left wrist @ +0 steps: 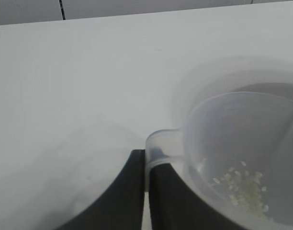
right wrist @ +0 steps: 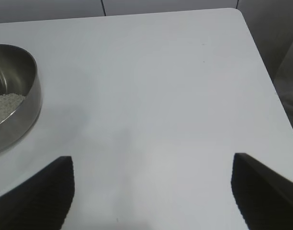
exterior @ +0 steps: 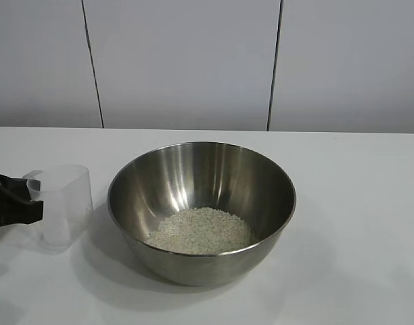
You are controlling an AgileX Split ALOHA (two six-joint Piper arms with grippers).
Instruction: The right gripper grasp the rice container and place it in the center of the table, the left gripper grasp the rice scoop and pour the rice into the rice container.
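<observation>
Steel bowl (exterior: 201, 210) sits mid-counter (exterior: 356, 203) holding rice (exterior: 200, 231); beside it, the left gripper (left wrist: 146, 165) pinches the scoop (exterior: 61, 203) tab. Release only once the scoop stands flat. Right gripper (right wrist: 153, 191) waits spread, away from the bowl.

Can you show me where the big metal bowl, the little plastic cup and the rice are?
rice container (exterior: 193, 172): exterior view, inner steel wall.
rice scoop (exterior: 66, 203): exterior view, clear side wall.
rice (exterior: 201, 230): exterior view, middle of heap in bowl.

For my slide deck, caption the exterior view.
Left tool holds the upright rice scoop beside the rice container holding rice.
</observation>
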